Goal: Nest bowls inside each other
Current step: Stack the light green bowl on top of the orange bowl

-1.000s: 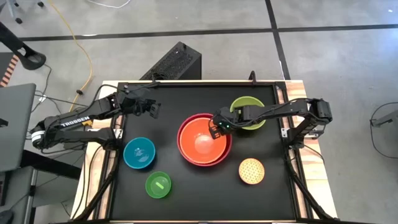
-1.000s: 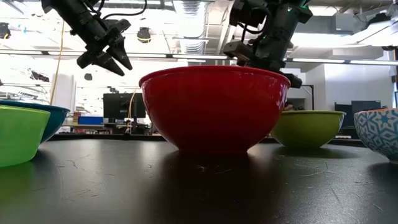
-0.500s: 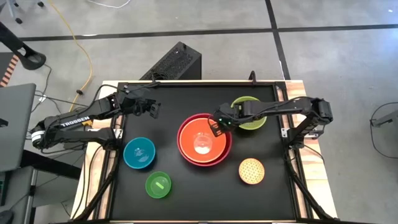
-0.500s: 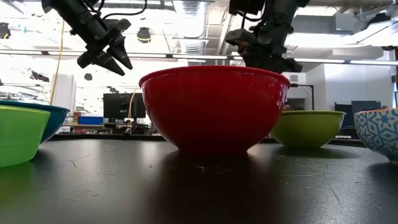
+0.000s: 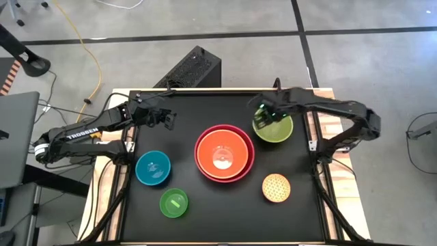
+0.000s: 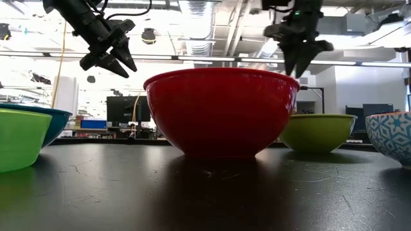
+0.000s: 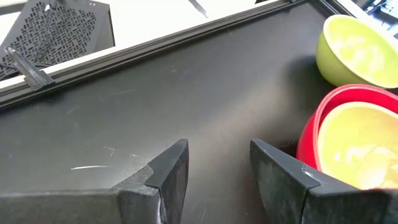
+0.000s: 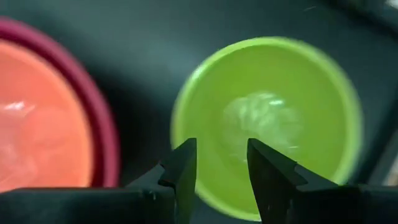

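- Right gripper [image 5: 263, 120], nothing held, fingers parted narrowly, hovers over near rim of the round glossy olive-green plastic bowl [image 5: 274, 126] at the table's far right. To do it well: straddle one rim wall, pinch, lift level.
- That bowl sits upright, mouth up (round, no long axis), just beside the orange bowl [image 5: 223, 152] nested in the large red bowl [image 6: 221, 112].
- Left gripper [image 5: 166, 120] waits far left, fingers apart, empty.

We see bright ceiling lights [image 6: 192, 13] glaring, olive-green bowl [image 8: 267, 124] motion-blurred beyond right gripper's fingers [image 8: 180, 168], glossy highlights inside.
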Robot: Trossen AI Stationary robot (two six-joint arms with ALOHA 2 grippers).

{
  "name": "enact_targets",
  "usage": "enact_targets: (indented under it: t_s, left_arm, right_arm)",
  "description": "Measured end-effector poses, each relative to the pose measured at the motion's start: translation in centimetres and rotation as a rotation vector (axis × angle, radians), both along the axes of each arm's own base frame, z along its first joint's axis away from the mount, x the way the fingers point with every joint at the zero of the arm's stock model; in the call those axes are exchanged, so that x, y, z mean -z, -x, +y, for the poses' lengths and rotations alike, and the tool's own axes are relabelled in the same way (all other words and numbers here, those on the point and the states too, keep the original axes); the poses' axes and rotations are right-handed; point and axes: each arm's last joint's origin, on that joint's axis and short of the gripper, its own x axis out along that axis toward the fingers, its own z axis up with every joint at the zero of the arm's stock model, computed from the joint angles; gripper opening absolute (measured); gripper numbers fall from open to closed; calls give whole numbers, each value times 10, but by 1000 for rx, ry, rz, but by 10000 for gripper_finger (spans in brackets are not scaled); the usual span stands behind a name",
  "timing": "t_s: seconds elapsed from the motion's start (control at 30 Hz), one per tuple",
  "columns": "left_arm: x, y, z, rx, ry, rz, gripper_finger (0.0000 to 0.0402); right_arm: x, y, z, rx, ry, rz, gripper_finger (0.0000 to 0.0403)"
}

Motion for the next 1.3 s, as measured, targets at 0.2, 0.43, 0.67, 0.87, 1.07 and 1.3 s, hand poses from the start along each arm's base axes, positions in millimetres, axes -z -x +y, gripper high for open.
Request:
enact_targets:
  t_s: [0.2, 0.43, 0.67, 0.87, 1.07, 1.3]
  left_arm:
    - [0, 0, 0, -1, 1, 4, 160]
    - [0, 0, 0, -13, -3, 6, 160]
    - [0, 0, 0, -26, 13, -7, 160]
    - [0, 1, 0, -27, 14, -7, 160]
    - [0, 0, 0, -32, 21, -12, 160]
    - [2, 1, 0, -36, 33, 2, 160]
  right_arm:
    - [18, 48, -28, 140, -5, 30, 159]
    - [66, 81, -50, 259, -81, 62, 187]
    - [95, 92, -61, 260, -103, 62, 236]
    - [113, 100, -65, 251, -112, 71, 236]
    - [126, 103, -67, 232, -126, 22, 183]
    - [124, 101, -71, 211, -95, -22, 23]
